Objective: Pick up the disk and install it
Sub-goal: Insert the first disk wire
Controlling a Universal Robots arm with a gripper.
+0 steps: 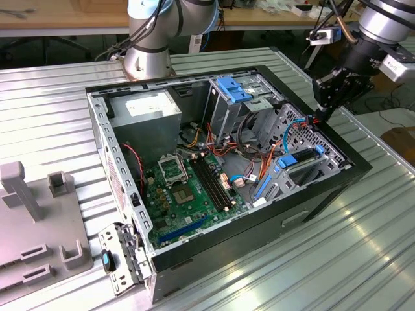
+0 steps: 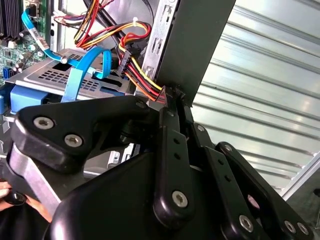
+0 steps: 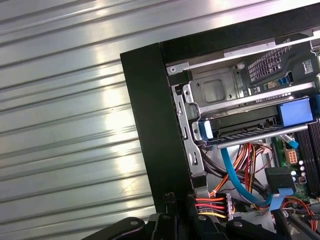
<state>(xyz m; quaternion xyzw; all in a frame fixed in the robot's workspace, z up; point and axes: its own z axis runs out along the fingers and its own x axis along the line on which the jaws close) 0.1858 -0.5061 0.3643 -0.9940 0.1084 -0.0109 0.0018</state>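
The disk (image 3: 245, 126), a dark slab with blue plastic at both ends, lies inside the metal drive cage of the open computer case (image 1: 324, 188). In the exterior view its blue rail (image 1: 286, 162) shows at the case's near right side. My black gripper (image 1: 322, 107) hangs over the case's right wall, about midway along it. In both wrist views its fingertips (image 2: 173, 95) (image 3: 181, 199) stand together at the wall's edge. A connector with red, yellow and black wires (image 2: 145, 82) lies right beside them. The tips pinch its wires.
A grey power-supply box (image 1: 146, 110) sits at the case's far left and the green motherboard (image 1: 188, 188) on its floor. A light-blue latch (image 1: 233, 87) tops the upper bay. A blue flat cable (image 2: 87, 65) loops over the cage. Another arm's base (image 1: 152, 45) stands behind; grey fixtures (image 1: 32, 220) lie left.
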